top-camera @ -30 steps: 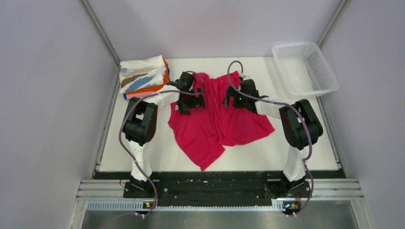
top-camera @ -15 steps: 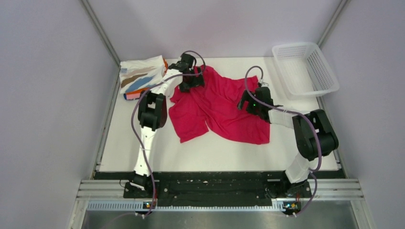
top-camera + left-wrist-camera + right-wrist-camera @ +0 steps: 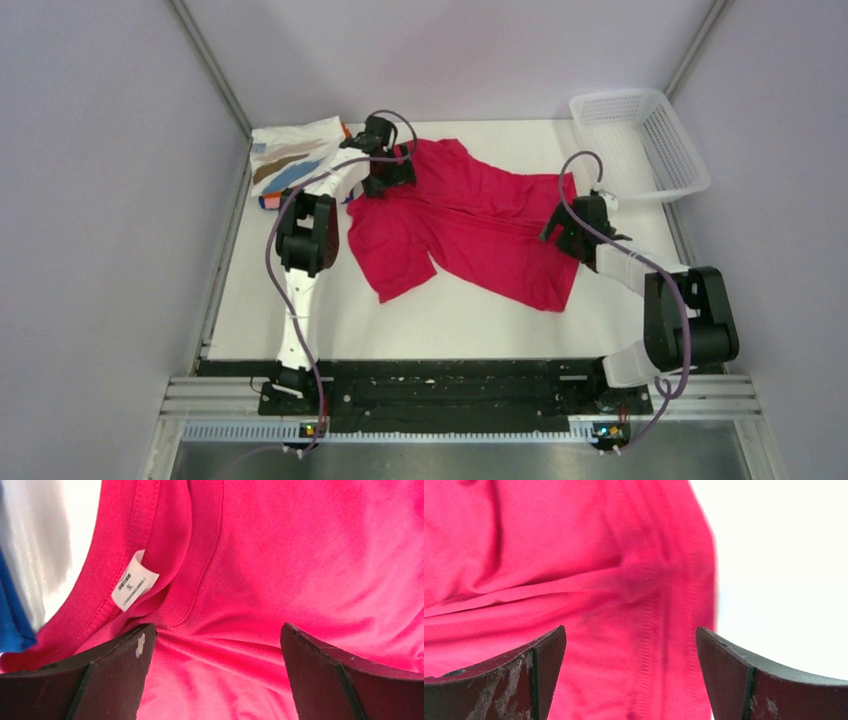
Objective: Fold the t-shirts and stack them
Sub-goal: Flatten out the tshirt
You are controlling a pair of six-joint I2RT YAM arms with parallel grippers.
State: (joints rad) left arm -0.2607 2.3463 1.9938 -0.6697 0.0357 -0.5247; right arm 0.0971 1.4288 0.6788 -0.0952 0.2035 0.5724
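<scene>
1. We see the left tool (image 3: 215, 629) with its two dark fingers spread wide and nothing pinched between them. It is open and hangs low over the neck end of the magenta-red t-shirt (image 3: 470, 225).
2. Between those fingers lies the shirt's ribbed collar (image 3: 200, 555). Just left of the collar a small white label (image 3: 134, 581) is sewn inside the neckline.
3. The right tool (image 3: 630, 630) is likewise spread wide and holds nothing. It hangs low over the shirt's right edge, where a stitched hem (image 3: 651, 630) runs between the fingers. The right finger is over bare white bench (image 3: 450, 320).
4. The shirt itself lies opened out but wrinkled on the bench, stretched between the two tools. Long creases run across its middle, and one part reaches toward the near side on the left.
5. A stack of folded t-shirts (image 3: 295, 160) sits just beyond the shirt's far left corner, near the collar. The top one is white with tan and blue streaks, with orange, pink and blue edges showing beneath. We cannot tell whether the stack touches the red cloth, because the left arm covers the gap.
6. A white mesh basket (image 3: 640, 140) stands past the shirt's right end on the far side, apart from the cloth.
</scene>
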